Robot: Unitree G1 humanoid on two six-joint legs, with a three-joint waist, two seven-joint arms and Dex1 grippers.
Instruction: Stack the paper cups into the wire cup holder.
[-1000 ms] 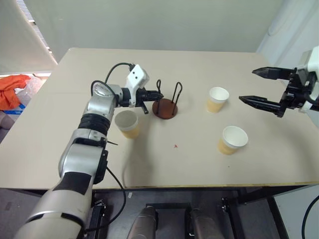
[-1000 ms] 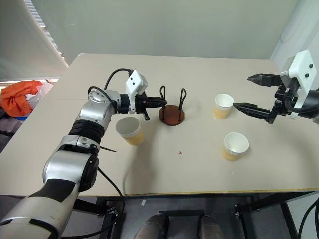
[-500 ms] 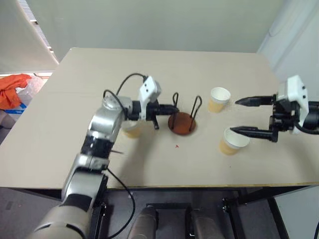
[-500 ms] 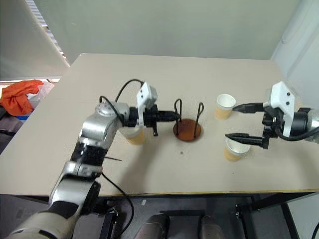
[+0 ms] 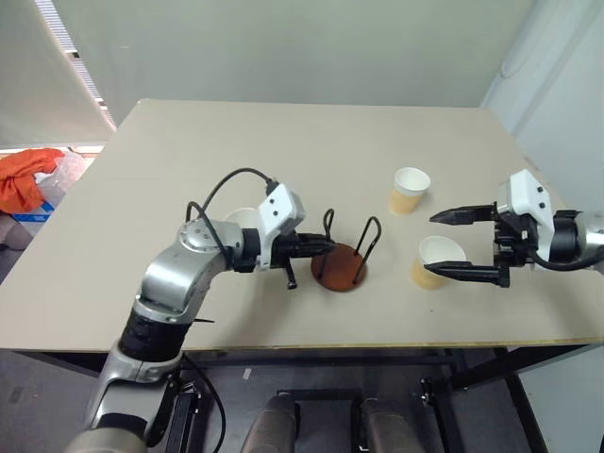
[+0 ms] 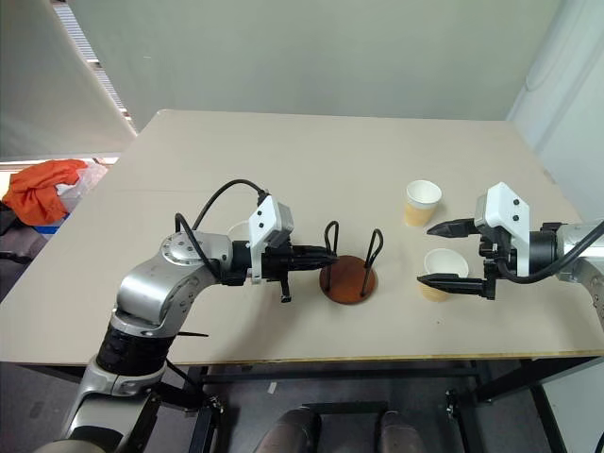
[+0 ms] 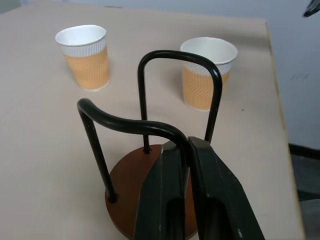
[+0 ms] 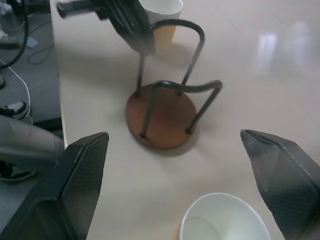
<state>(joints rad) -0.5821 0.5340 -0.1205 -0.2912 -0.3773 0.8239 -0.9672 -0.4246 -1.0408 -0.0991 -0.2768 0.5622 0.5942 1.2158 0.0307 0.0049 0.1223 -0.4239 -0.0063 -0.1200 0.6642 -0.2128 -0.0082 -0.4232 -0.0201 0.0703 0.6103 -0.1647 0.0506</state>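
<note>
Cups (image 5: 437, 261) of thin paper crush easily, so grip the wall lightly below the rim; right gripper (image 5: 455, 243) gapes wide around the nearest; left gripper (image 7: 186, 145) clamps wire cup holder (image 5: 341, 257) mid-counter.

**Materials and finish**

You have three paper cups (image 7: 85, 56), their orange walls ribbed and matt, rims smooth white. The cup holder (image 7: 150, 150) has glossy black wire loops on a matt reddish-brown disc. The table (image 5: 283, 151) is smooth beige with a faint sheen. Crumpled orange cloth (image 5: 21, 177) lies beyond it.
</note>
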